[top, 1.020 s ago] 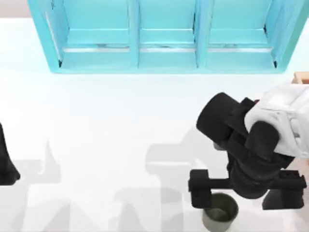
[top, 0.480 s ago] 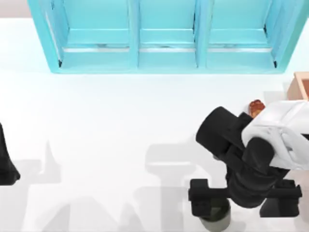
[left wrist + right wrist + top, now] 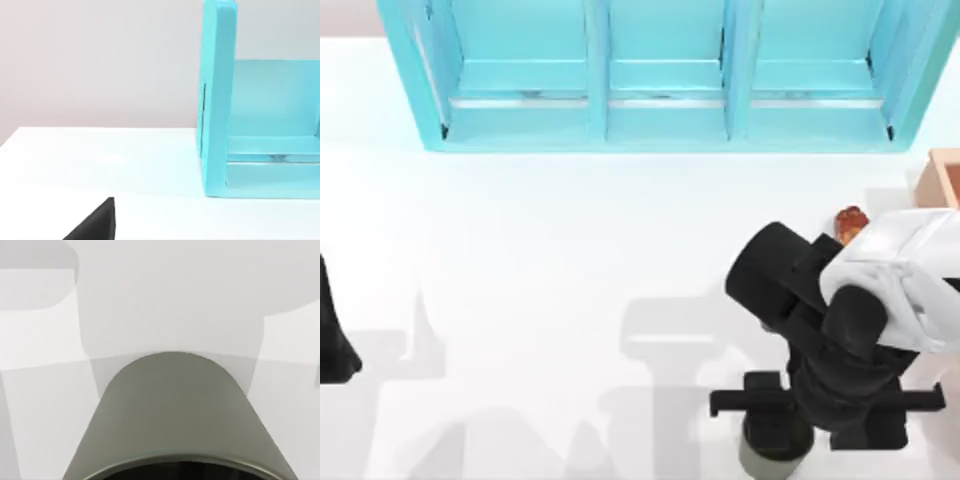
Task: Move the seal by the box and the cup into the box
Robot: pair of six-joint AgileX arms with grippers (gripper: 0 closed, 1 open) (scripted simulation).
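Note:
The dark olive cup (image 3: 765,466) stands near the table's front edge at the right, mostly hidden under my right gripper (image 3: 820,425). The gripper's fingers are partly drawn in above the cup. In the right wrist view the cup's wall (image 3: 172,415) looms very close. The small reddish-brown seal (image 3: 851,222) sits on the table behind the right arm, just left of the tan box (image 3: 942,175) at the right edge. The arm partly covers both. My left gripper (image 3: 332,340) is parked at the far left edge.
A large turquoise shelved cabinet (image 3: 660,80) spans the back of the table, and its end wall (image 3: 217,100) appears in the left wrist view. White tabletop stretches between the two arms.
My right gripper's fingers have moved inward from a wide spread and are part-way shut above the cup. The arm has shifted slightly toward the front, uncovering the seal and more of the box. The left arm has not moved.

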